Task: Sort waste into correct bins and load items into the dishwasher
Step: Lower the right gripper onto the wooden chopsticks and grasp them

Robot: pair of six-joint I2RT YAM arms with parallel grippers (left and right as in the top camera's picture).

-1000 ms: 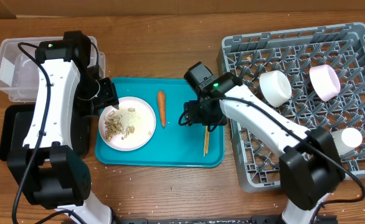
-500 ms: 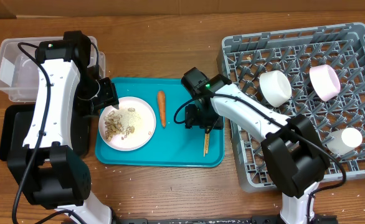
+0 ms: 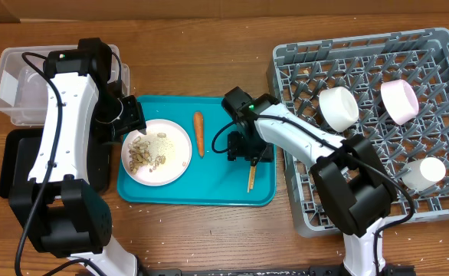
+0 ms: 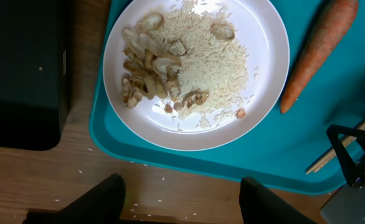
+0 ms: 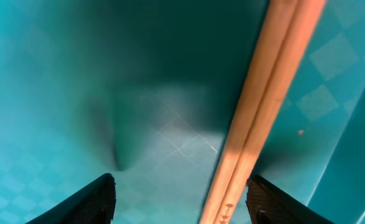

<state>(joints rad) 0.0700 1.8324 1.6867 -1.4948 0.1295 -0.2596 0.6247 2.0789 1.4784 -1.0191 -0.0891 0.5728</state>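
Wooden desk (image 3: 209, 69), with a teal tray (image 3: 209, 192) at centre and a grey dish rack (image 3: 301, 218) to its right. Since the earlier frame the right arm's elbow has swung left, toward the tray, and its wrist has shifted slightly left. The left arm, plate (image 3: 181, 159) and carrot (image 3: 198, 133) have not moved.

The right gripper (image 5: 182, 202) is low over the tray, its jaws wide apart and holding nothing. The chopsticks (image 5: 263, 106) lie flat on the tray between its fingers, nearer one of them. They are pale wood, side by side and touching, near the tray's right edge.

The left gripper (image 4: 182, 193) is open and empty, high over the tray's left side.

The plate carries beige food scraps (image 4: 148, 68) and rice (image 4: 213, 59). The carrot lies on the tray just beside it.

A white bowl (image 3: 338, 107), a pink bowl (image 3: 400, 101) and a cup (image 3: 425, 172) sit in the rack. A clear tub (image 3: 10, 92) and a black tray (image 3: 18, 169) stand at far left.
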